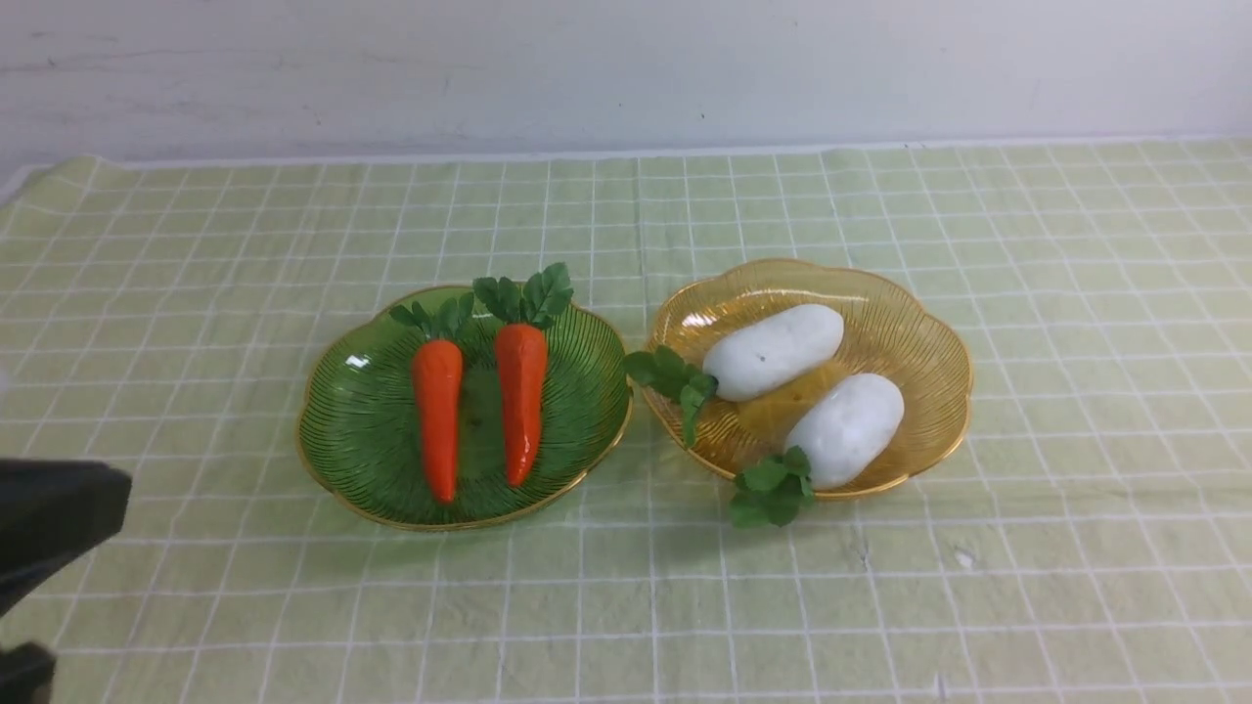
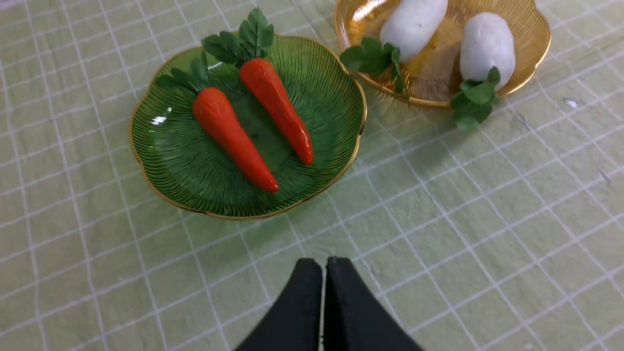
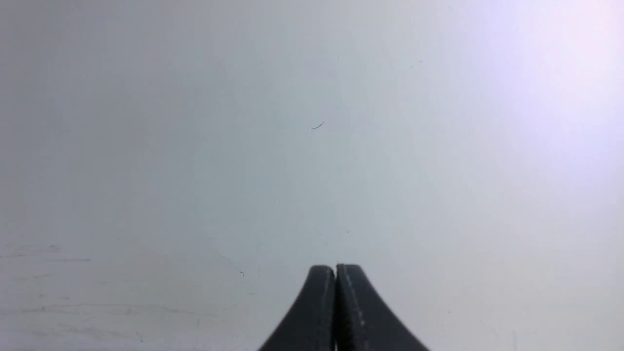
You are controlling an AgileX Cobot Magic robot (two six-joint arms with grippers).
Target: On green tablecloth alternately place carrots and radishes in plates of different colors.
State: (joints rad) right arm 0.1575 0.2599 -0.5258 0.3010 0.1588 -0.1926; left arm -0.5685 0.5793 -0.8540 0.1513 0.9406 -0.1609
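Note:
Two orange carrots lie side by side in the dark green plate, tips toward me. Two white radishes lie in the amber plate, their leaves hanging over its near rim. Both plates sit on the green tablecloth. My left gripper is shut and empty, hovering over bare cloth short of the green plate; the carrots and radishes show beyond it. My right gripper is shut and empty, facing a plain pale surface.
A pale wall runs behind the table's far edge. Part of my left arm's dark body shows at the lower left of the front view. The cloth has small wrinkles and a speck near the front right.

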